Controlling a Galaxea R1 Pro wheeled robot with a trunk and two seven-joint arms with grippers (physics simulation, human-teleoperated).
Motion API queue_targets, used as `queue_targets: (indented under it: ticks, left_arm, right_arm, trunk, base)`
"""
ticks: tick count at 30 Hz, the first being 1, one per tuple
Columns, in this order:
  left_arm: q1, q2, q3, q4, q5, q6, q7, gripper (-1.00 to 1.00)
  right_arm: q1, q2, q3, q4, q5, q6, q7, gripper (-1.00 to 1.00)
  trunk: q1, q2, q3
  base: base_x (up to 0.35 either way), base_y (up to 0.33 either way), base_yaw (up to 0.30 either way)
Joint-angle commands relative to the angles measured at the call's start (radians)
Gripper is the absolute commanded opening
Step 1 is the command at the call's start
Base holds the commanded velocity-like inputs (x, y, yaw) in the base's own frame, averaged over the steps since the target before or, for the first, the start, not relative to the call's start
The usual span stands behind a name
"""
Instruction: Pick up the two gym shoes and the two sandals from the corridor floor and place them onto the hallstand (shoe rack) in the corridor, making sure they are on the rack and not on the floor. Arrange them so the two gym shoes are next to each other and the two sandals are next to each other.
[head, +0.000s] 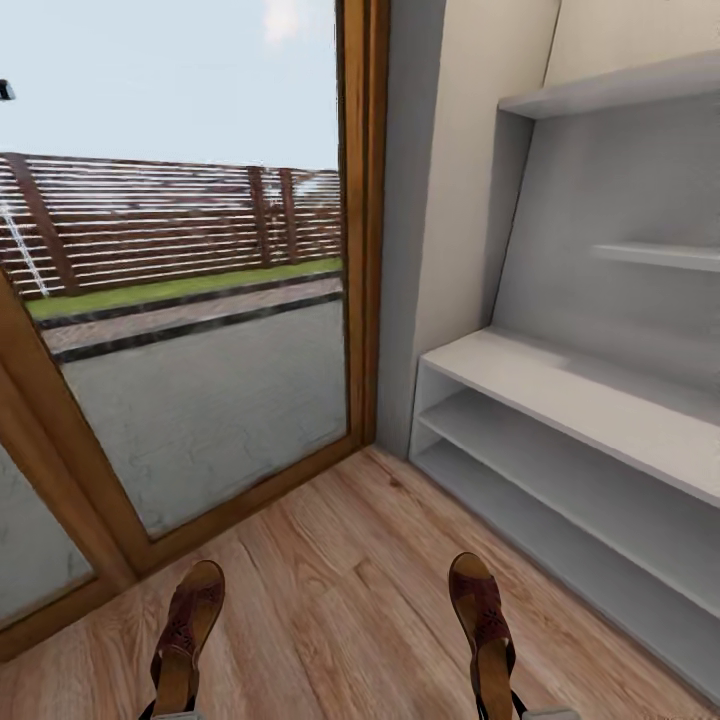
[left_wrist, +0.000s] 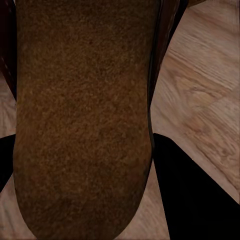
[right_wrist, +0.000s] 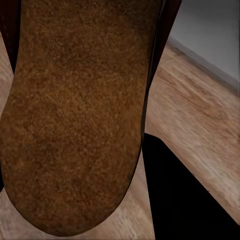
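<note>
Left hand clamped on one sandal, right hand gripping the other sandal, both held toe-forward above the corridor floor, with the pale hallstand off to the right beside a glass door.

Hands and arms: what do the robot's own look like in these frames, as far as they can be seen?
The left hand's fingers and the right hand's fingers are plain matte black, flat and wedge-shaped with straight edges, with no markings or cables visible. The head view's bottom edge catches a sliver of pale grey casing behind them.
</note>
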Motion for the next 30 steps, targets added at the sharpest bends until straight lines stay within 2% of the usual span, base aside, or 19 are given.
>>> queue_targets:
  ticks: [1, 21, 30]
  left_arm:
    - [-0.001, -0.001, 0.009, 0.0, -0.01, -0.003, -0.005, -1.0]
    - [-0.001, -0.001, 0.009, 0.0, -0.01, -0.003, -0.005, -1.0]
    - [-0.001, -0.001, 0.009, -0.001, -0.01, -0.003, -0.005, -1.0]
  right_arm:
    - [-0.001, 0.001, -0.008, 0.001, 0.004, -0.003, 0.008, -1.0]
    - [-0.001, 0.001, -0.008, 0.001, 0.004, -0.003, 0.008, -1.0]
    - [-0.001, 0.001, -0.008, 0.001, 0.004, -0.003, 0.008, -1.0]
  trunk:
    - [0.0, 0.0, -0.001]
    - [0.0, 0.0, -0.001]
    - [0.0, 0.0, -0.001]
  base:
    - [0.186, 0.275, -0.266]
    - [0.223, 0.268, -0.266]
    - [0.132, 0.288, -0.266]
